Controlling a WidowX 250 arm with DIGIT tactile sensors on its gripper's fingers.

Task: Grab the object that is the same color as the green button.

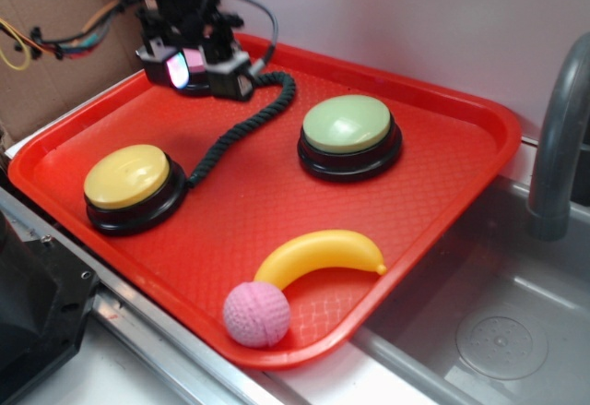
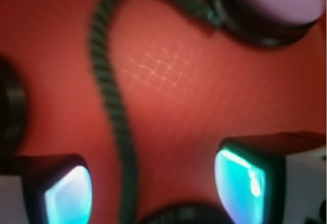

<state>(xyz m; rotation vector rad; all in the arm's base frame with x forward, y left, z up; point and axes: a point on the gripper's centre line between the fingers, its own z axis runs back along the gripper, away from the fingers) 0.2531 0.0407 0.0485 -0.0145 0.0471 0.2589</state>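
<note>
My gripper point(image 1: 196, 70) hangs open at the back of the red tray point(image 1: 479, 160), holding nothing, its pads point(image 2: 69, 196) straddling the green rope point(image 1: 241, 133) in the wrist view. The rope lies loose on the tray, curving between the yellow button point(image 1: 127, 177) and the green button point(image 1: 348, 125). Nothing grasped yet; descent, closing and lift remain.

One red tray point(image 1: 461, 119) holds everything. On it sit three push buttons: one yellow-topped point(image 1: 126, 176), one pale green-topped point(image 1: 348, 124), and one pink-topped point(image 2: 286, 2) at the back, half hidden under the arm. There is one dark green rope point(image 1: 241, 130), one yellow banana point(image 1: 321, 252) and one pink ball point(image 1: 257, 314).
</note>
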